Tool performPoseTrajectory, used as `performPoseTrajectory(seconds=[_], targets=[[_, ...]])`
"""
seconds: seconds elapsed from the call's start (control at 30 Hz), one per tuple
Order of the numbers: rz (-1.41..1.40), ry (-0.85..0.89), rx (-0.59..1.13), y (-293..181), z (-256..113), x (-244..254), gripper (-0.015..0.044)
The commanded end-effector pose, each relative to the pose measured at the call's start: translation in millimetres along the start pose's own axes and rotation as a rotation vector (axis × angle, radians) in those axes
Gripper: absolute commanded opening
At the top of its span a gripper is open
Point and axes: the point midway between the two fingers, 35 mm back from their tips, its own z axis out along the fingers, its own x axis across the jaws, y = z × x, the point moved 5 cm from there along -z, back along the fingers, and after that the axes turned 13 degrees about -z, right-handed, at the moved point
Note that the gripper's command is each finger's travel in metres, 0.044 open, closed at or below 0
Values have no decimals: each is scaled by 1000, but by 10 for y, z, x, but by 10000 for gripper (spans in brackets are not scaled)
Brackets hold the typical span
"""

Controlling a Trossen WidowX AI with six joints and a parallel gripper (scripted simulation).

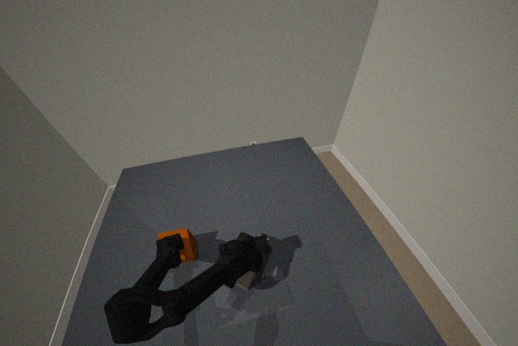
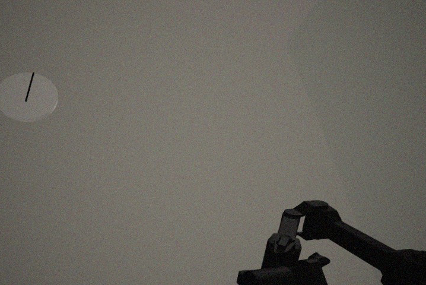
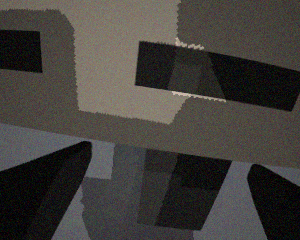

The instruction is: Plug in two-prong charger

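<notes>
The beige power strip (image 3: 110,65) (image 1: 245,281) crosses the upper wrist view, with two black openings, the left one cut off by the frame. In the top view only a part shows beneath the arm. My gripper (image 3: 172,161) is open, its fingertips wide apart at the strip's lower edge. A dark block (image 3: 192,192), which looks like the charger, stands between the fingers with a gap on both sides, touching neither. Its upper end meets the strip's lower edge in this view. No prongs show, and I cannot tell whether it sits in an outlet. The exterior view shows neither strip nor charger.
An orange block (image 1: 190,249) sits behind the arm's upper link, left of the gripper end. The arm (image 1: 202,287) (image 2: 361,235) reaches over the grey table (image 1: 243,183). A pale disc (image 2: 15,97) with a black line is on the wall.
</notes>
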Motion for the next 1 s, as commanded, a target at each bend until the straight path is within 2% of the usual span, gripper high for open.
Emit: performPoseTrajectory(seconds=[0.0, 0.97], targets=[[7, -7, -4, -29, 9, 1, 440], [9, -6, -5, -343, 25, 102, 440]])
